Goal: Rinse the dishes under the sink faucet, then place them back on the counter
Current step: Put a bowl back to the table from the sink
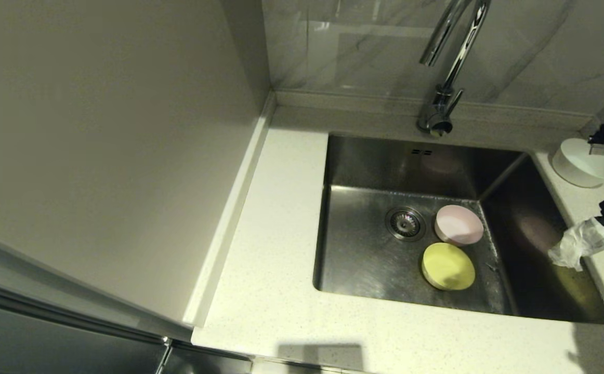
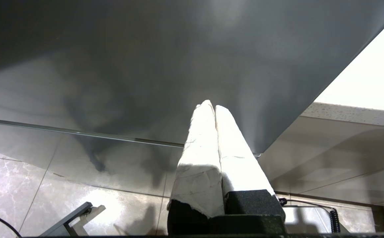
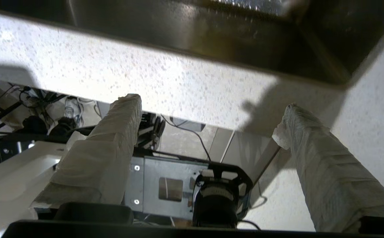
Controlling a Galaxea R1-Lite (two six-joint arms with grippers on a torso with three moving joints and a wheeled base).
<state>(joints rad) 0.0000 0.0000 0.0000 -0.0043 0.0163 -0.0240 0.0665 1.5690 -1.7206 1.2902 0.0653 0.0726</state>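
With the pink bowl (image 1: 459, 224) and yellow bowl (image 1: 448, 266) lying in the sink (image 1: 364, 249) and the white bowl (image 1: 582, 165) on the counter (image 1: 276, 291), the right gripper (image 3: 208, 115), jaws wide and empty, risks clipping the sink's rim when reaching in, while the left gripper (image 2: 211, 109) hangs closed and empty below counter level

Grey marble-look wall panels (image 1: 530, 57) run across the back, catching a soft glare. A tall plain grey panel (image 1: 99, 145) fills the left side. Down below, glossy marbled floor tiles (image 2: 20, 185) shine, with cables (image 3: 185, 129) trailing over them.
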